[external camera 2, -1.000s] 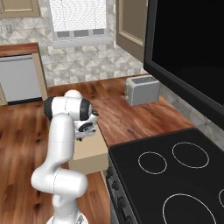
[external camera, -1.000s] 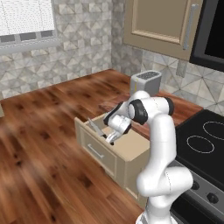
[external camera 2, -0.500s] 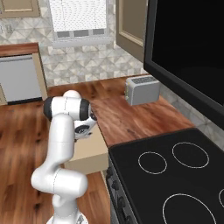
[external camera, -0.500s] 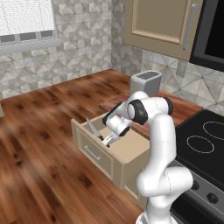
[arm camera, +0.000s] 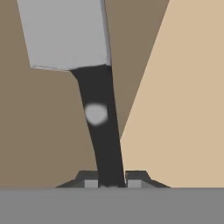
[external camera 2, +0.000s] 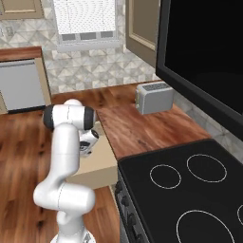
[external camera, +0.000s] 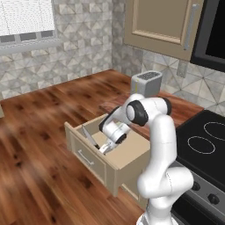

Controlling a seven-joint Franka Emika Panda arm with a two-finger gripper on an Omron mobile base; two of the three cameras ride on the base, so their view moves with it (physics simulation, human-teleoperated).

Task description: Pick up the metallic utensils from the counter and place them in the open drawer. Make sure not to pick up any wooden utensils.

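Observation:
My gripper is shut on the black handle of a knife, one of the metallic utensils. It hangs low inside the open drawer, with the silver blade slanting up and to the left over the front panel. In the hand view the dark handle rises from between my gripper's tips to the broad grey blade of the knife, with the drawer's beige inside behind. The reddish-brown counter lies behind the drawer. The wooden utensils are out of view.
A silver toaster stands on the counter by the tiled wall. A black stove top lies to the right of the drawer. Wood floor spreads out in front of the drawer, with a wall cabinet overhead.
My gripper has sunk lower into the drawer and a little to the left, still holding the knife.

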